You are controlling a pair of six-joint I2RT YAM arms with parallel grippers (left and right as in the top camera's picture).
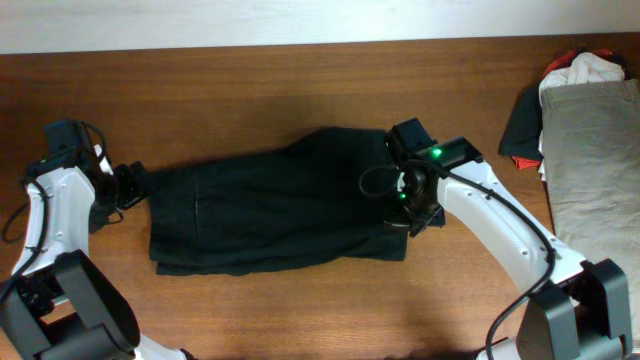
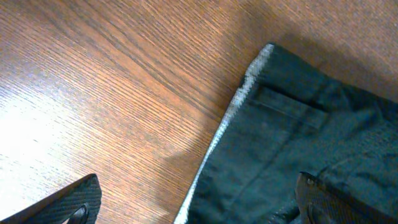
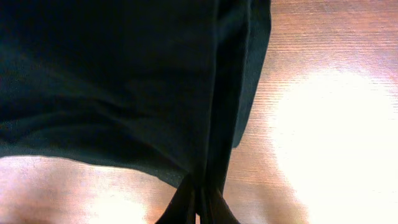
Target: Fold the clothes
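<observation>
- a dark garment [image 1: 270,205], apparently trousers, lies flat and doubled over in the middle of the wooden table [image 1: 300,80], with its waistband [image 2: 249,93] at the left end.
- the left gripper [image 1: 128,186] sits at that waistband end with its jaws spread wide, one finger over bare wood and the other over cloth; it holds nothing.
- the right gripper [image 3: 199,202] is at the garment's right end with its fingers pressed together, and a ridge of dark cloth runs up into them, so it appears to be pinching the fabric.
- the cloth looks soft, limp and fairly light, likely to sag and crease wherever it is lifted. it is not fragile and not slippery on the matte wood.
- the best holds seem to be the stiffer stitched parts: the waistband corners by the belt loop [image 2: 292,107] and the hem edges. taking both ends at once should keep a fold square.
- no basket or bin is in view. a pile of other clothes [image 1: 585,130], khaki, white, red and black, rests directly on the table at the far right, well apart from the dark garment.
</observation>
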